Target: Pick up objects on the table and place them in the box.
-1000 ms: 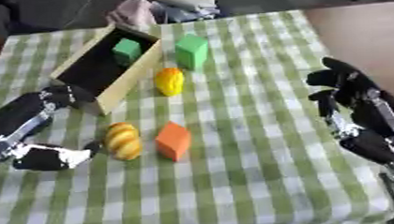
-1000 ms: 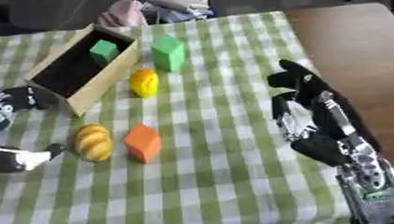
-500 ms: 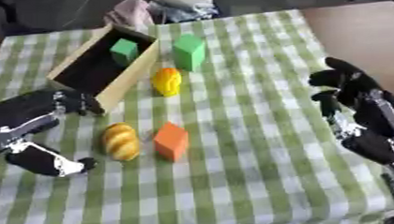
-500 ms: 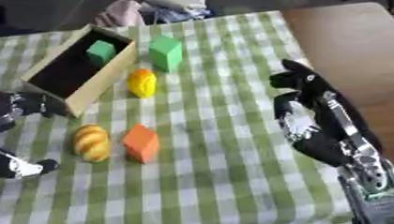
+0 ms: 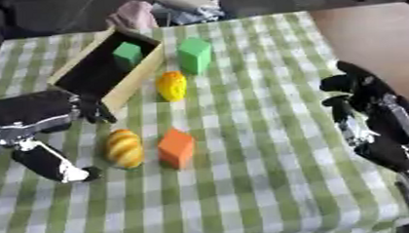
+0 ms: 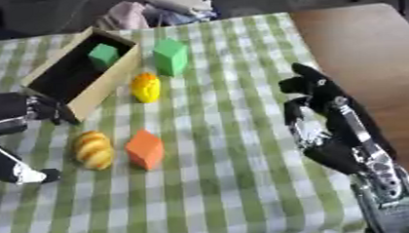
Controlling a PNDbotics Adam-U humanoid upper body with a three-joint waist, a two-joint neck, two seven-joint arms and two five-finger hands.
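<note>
Since a second ago the left hand (image 5: 39, 125) has moved slightly, staying level, toward the striped yellow-brown piece (image 5: 124, 148); its fingers are spread, the thumb lying low at the near left, and it holds nothing. It hangs just left of that piece, with its dark fingers near the box's (image 5: 137, 77) near corner. The right hand (image 6: 332, 128) has stayed at the right side of the surface (image 5: 260, 160), fingers relaxed and pointing left, about level, empty. The orange block (image 5: 177, 147) sits just beside the striped piece, to its right. A yellow rounded thing (image 5: 172, 85) lies close against the box's right wall, and a green block (image 5: 194, 54) stands beyond it. A smaller green cube (image 5: 127, 53) is inside the box, at its far end.
</note>
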